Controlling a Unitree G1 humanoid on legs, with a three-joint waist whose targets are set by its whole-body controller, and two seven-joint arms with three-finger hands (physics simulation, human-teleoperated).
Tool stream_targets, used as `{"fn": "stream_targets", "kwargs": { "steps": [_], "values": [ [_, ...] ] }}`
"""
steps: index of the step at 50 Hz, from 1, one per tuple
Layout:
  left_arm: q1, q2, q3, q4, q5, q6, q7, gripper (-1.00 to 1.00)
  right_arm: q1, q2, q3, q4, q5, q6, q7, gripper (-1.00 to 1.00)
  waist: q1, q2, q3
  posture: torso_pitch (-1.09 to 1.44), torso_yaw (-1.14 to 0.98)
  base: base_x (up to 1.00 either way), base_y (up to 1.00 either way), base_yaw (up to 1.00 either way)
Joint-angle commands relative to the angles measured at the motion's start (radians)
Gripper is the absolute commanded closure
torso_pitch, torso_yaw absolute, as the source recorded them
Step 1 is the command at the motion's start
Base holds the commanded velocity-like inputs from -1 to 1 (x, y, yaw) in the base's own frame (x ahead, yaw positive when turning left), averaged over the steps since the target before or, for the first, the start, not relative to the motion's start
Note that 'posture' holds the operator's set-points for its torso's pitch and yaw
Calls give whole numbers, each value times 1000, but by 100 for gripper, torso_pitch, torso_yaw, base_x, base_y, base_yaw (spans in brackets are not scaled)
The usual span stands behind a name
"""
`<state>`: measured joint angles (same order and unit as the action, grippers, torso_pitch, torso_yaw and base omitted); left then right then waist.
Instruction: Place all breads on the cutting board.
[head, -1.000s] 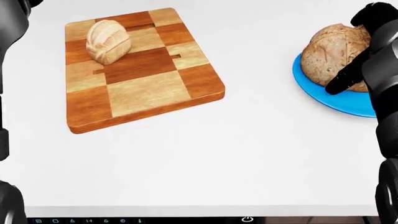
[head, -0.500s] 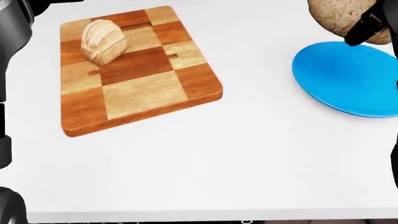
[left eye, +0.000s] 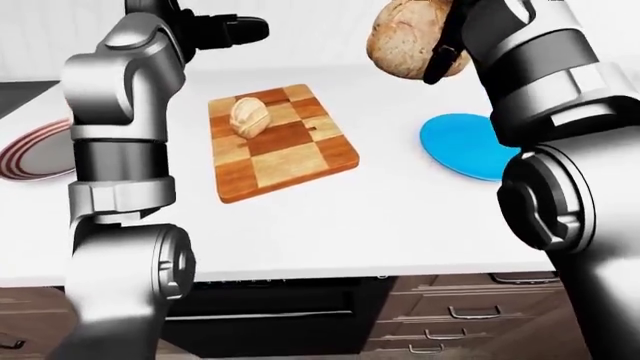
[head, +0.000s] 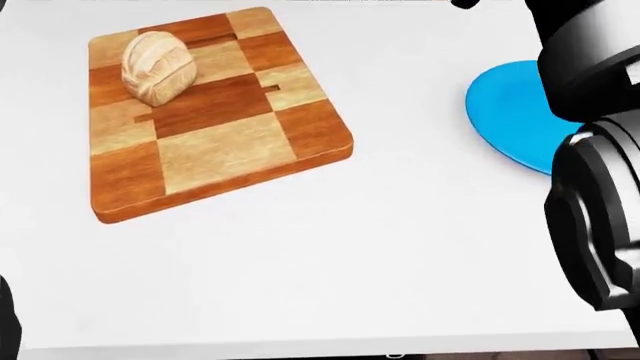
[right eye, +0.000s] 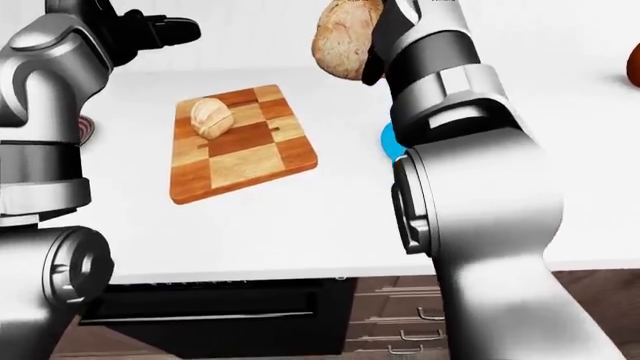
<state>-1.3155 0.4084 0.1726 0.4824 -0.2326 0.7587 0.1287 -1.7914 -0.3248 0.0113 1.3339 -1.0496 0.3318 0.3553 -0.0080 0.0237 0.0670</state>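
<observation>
1. The right hand (left eye: 440, 56) is raised high above the white counter (head: 330, 255), its dark fingers (left eye: 436, 69) wrapped round a big round loaf (left eye: 405, 39). In the left-eye view the loaf hangs in the air at about 11 o'clock from the blue plate (left eye: 462, 142), well clear of it.
2. Much of that hand is hidden behind the loaf and the robot's own forearm; only one finger shows clearly. In the right-eye view the top of the loaf is cut off by the picture's edge.
3. The head view shows neither loaf nor hand, only the grey arm covering the right part of the plate.
4. The chequered cutting board (head: 215, 112) lies on the counter, at 9 o'clock from the plate and well apart from it. A small pale roll (head: 157, 69) sits on its upper left corner in the head view.
5. The left hand (left eye: 235, 30) is held up at about 11 o'clock from the board and carries nothing; I cannot tell how its fingers stand, since they read as one dark shape.
6. A red-striped plate (left eye: 32, 150) at 9 o'clock is partly hidden by the left arm.
</observation>
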Motion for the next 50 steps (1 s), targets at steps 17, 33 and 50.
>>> {"fn": "stream_targets", "kwargs": {
  "steps": [17,33,50],
  "values": [
    [-31,29,11,-59,-10,-15,0,-100,-34,171,20,-19,-25,-56,7,100,-10,20,-37,0,0,0,0,0],
    [-4,43,20,-75,-23,-13,1,-100,10,272,32,-11,-34,-86,2,100,-15,31,-38,0,0,0,0,0],
    [20,45,21,-105,-35,0,6,-100,67,354,16,-4,4,-93,-84,100,-17,40,-41,0,0,0,0,0]
  ]
}}
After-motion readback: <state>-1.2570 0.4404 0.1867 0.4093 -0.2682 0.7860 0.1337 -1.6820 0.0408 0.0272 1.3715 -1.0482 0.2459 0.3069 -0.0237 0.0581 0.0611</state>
